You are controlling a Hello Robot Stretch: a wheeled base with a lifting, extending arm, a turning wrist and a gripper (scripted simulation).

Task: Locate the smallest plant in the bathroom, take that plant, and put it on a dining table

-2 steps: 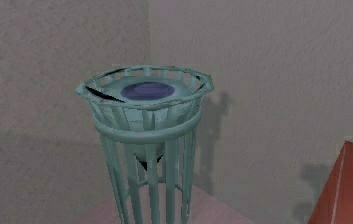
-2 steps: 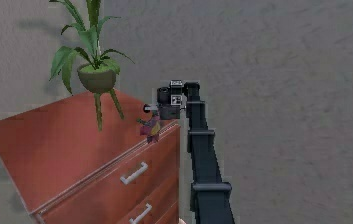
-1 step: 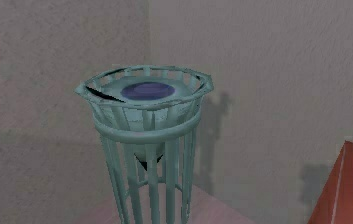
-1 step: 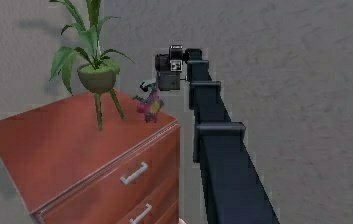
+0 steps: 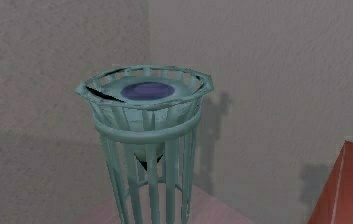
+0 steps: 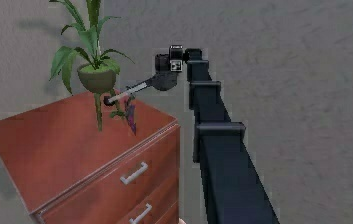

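Where the dark arm (image 6: 219,140) rises from the bottom edge of the arm side view, it reaches out over a red-brown dresser (image 6: 54,150), and the pincer (image 6: 113,99) at its far end points toward the dresser's far corner. A potted plant (image 6: 96,72) is at that corner: a rounded green pot with long green leaves fanning upward and a few stems trailing below it. The thin fingers (image 6: 129,92) end just under the pot, but whether they touch it cannot be told. Whether the pot stands on the dresser top or hangs just clear of it cannot be told either, so I cannot tell whether the pincer holds anything, and the state of its fingers cannot be read from the picture. A small dark purplish shape (image 6: 130,118) lies on the dresser top just beneath the fingers, near the edge closest to the arm. Two drawers on the dresser's front carry silver handles (image 6: 134,173). Ahead of the robot, in the forward view, a teal slatted stand (image 5: 149,130) stands in a corner of grey walls, with a bluish-purple disc (image 5: 149,92) lying inside its rim. A corner of the red-brown dresser shows at that view's lower right edge.
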